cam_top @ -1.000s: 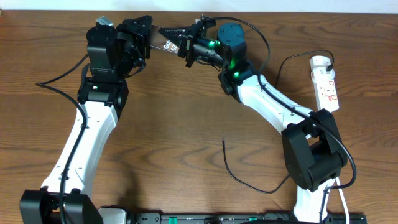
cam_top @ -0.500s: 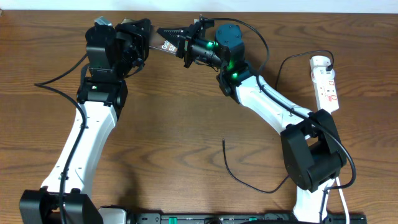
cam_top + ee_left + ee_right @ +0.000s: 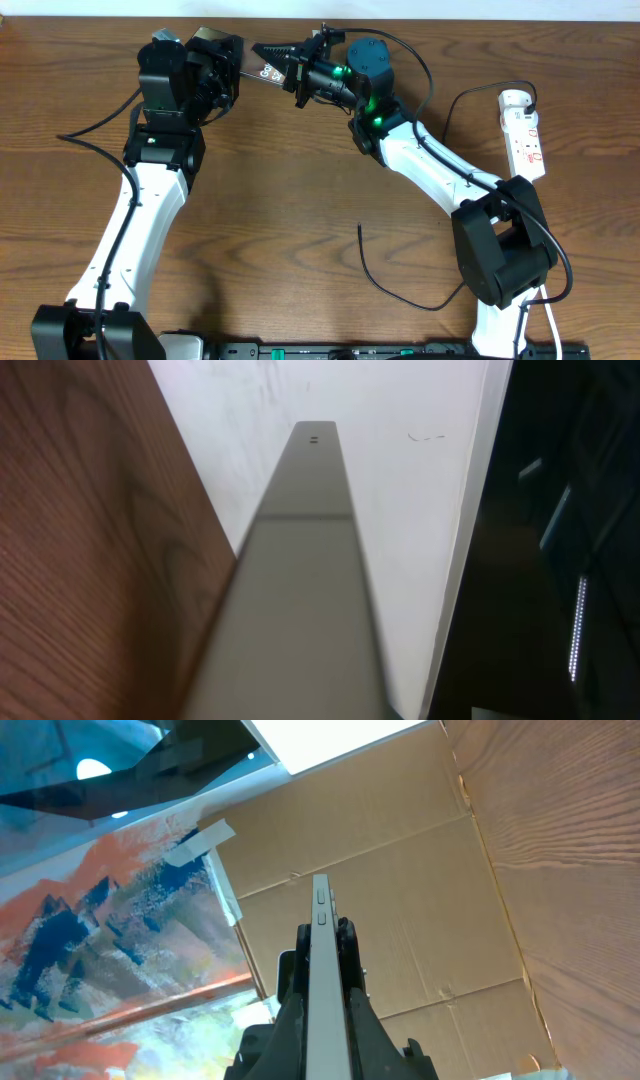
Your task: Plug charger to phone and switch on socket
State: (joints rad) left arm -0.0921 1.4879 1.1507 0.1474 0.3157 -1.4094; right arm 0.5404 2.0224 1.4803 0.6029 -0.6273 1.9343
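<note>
Looks like the phone-positioning step: phone [image 3: 266, 72], a thin rigid dark slab, is held off the table at far centre, right gripper [image 3: 283, 60] pinching one end and left gripper [image 3: 228, 64] clamped on the other. Next move probably needs one hand freed for the charger [image 3: 363, 258], a thin limp black cable lying loose near centre. Socket [image 3: 525, 135], a hard white strip, sits far right.

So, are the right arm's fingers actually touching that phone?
Touching. The right wrist view shows the phone edge-on, pinched directly between the two dark right fingers, with no gap on either side.
</note>
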